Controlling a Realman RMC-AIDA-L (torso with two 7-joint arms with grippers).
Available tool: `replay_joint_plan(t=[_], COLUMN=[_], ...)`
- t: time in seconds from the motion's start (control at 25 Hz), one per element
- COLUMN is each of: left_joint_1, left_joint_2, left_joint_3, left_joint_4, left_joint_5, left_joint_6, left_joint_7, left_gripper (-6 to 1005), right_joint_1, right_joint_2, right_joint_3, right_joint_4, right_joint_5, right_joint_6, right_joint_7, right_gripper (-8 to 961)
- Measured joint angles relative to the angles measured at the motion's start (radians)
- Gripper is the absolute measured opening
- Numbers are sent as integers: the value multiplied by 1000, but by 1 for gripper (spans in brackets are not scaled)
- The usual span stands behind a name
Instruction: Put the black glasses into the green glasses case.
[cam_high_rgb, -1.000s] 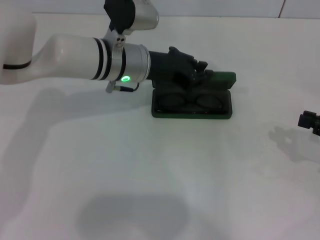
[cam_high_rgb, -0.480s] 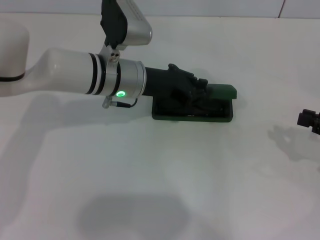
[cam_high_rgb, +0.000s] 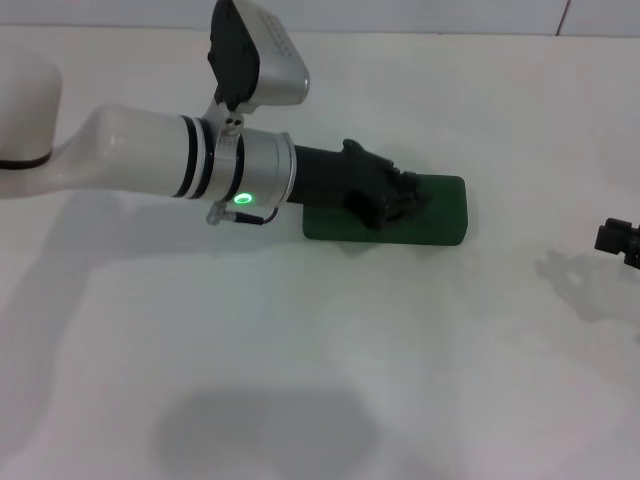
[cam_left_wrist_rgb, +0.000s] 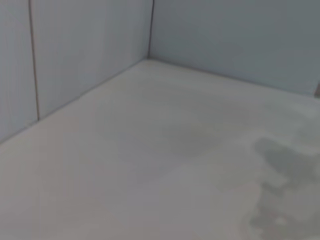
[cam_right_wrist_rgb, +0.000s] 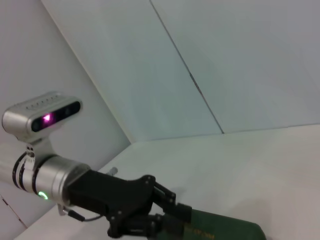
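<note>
Now that the lid, standing open a second ago with both lenses showing inside, lies flat, the left gripper (cam_high_rgb: 395, 200) rests on top of the green case (cam_high_rgb: 440, 210) on the white table (cam_high_rgb: 300, 350), its jaws too bunched to tell open from shut. The glasses are hidden, presumably inside, so the task looks all but done. One case, no glasses in view, and two grippers: the right gripper (cam_high_rgb: 620, 243) idles at the far right edge, its jaws unreadable.
</note>
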Motion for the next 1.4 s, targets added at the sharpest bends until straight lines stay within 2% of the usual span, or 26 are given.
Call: replay_joint_plan(t=[0.24, 0.28, 0.32, 0.52, 0.6, 0.76, 0.92, 1.2, 1.4], left_joint_1=[73, 137, 150, 252, 303, 368, 401, 418, 427], left_joint_2=[0, 6, 8, 32, 42, 56, 81, 88, 89], left_joint_3=[-5, -17, -22, -147, -226, -342, -347, -346, -351], left_joint_4=[134, 222, 237, 279, 279, 272, 271, 261, 261], left_joint_5=[-24, -54, -60, -71, -71, -70, -50, -8, -4], left_joint_6=[100, 204, 227, 530, 651, 775, 828, 877, 882], left_joint_7=[-5, -21, -27, -12, 51, 108, 136, 152, 153], left_gripper=[254, 263, 272, 319, 370, 538, 572, 631, 640], right_joint_1=[1, 3, 7, 33, 56, 91, 120, 167, 169], right_joint_2=[-3, -3, -2, 8, 10, 13, 13, 15, 15], right_joint_3=[-5, -7, -10, -17, -42, -156, -275, -361, -398], right_joint_4=[-7, -7, -7, -2, 21, 39, 41, 48, 51], right_joint_5=[-2, -2, -2, 28, 74, 155, 217, 280, 317], right_joint_6=[-32, -48, -79, -251, -302, -293, -260, -246, -246], right_joint_7=[-24, -39, -69, -236, -287, -296, -298, -300, -300], right_gripper=[257, 258, 258, 260, 330, 469, 556, 708, 843])
